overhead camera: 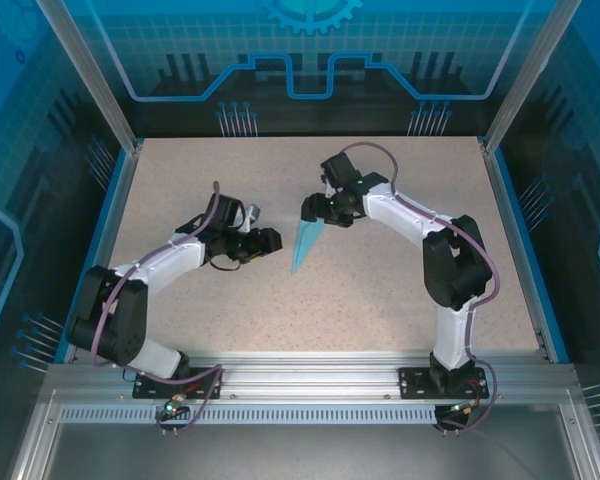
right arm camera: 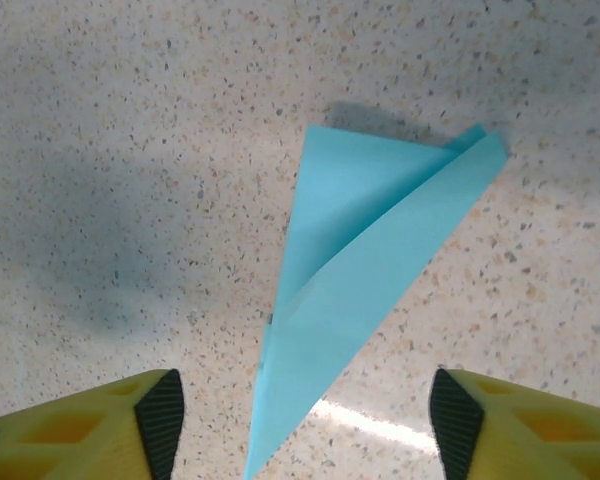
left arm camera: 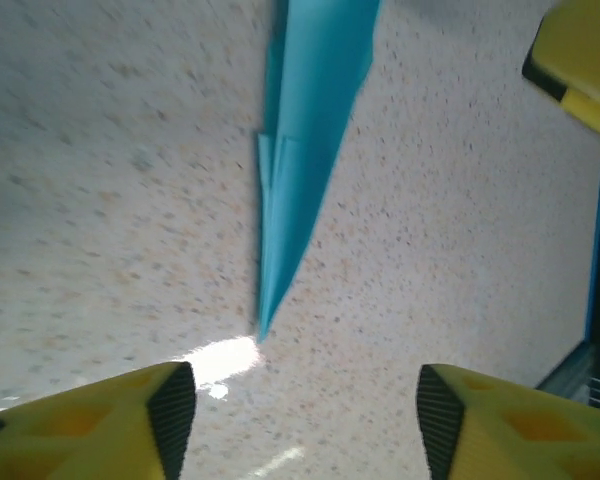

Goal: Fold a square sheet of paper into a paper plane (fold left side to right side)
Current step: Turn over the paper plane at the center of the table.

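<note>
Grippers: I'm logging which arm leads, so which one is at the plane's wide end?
The right gripper: it is at the wide end of the plane, while the left gripper stands off to the plane's left side, apart from it.

Speckled beige tabletop [overhead camera: 365, 300] w/ blue printed walls [overhead camera: 180, 50], alu frame [overhead camera: 310, 375].

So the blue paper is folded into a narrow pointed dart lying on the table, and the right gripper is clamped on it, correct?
Not clamped. The right wrist view shows the right gripper open, its fingers spread apart and not touching the paper plane, which is a narrow pointed dart lying on the table.
</note>
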`<move>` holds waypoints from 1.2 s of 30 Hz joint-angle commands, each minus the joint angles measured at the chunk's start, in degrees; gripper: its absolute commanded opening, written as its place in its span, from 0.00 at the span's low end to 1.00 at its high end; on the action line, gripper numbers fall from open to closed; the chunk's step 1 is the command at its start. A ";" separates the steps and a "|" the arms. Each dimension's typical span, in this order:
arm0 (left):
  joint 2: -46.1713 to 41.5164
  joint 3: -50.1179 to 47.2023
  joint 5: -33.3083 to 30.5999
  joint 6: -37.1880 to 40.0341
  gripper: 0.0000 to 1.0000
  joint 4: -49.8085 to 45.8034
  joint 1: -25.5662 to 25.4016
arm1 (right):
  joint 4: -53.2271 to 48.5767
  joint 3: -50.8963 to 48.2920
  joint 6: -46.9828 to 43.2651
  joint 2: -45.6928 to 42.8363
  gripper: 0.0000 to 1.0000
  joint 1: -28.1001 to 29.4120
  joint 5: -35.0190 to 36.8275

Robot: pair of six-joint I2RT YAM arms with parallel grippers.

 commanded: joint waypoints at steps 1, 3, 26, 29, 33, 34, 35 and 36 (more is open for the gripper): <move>-3.02 -1.24 -5.39 -1.63 0.69 2.12 1.44 | -6.03 0.42 5.41 2.57 0.73 3.34 5.70; -3.67 -1.75 -5.94 -1.62 0.70 1.94 1.92 | -8.40 3.29 6.71 4.83 0.74 4.42 7.34; -5.01 -3.48 -6.06 -2.33 0.75 1.79 3.44 | -9.41 5.22 5.48 4.15 0.01 5.71 6.16; -5.19 -3.13 -6.25 -2.23 0.75 1.64 3.54 | -7.42 1.29 4.90 -0.74 0.00 5.72 4.43; -5.67 -2.77 -6.54 -2.15 0.76 1.48 3.62 | 0.34 -7.76 4.61 -7.45 0.00 5.30 -2.91; -5.84 -2.68 -6.76 -2.15 0.76 1.48 3.62 | 2.84 -10.56 4.80 -8.80 0.00 5.06 -5.04; -5.97 -2.55 -6.87 -2.06 0.76 1.39 3.61 | 4.89 -12.59 5.08 -9.67 0.00 4.80 -6.66; -6.10 -2.51 -7.08 -2.06 0.76 1.31 3.71 | 6.35 -14.87 5.14 -10.35 0.00 4.50 -7.63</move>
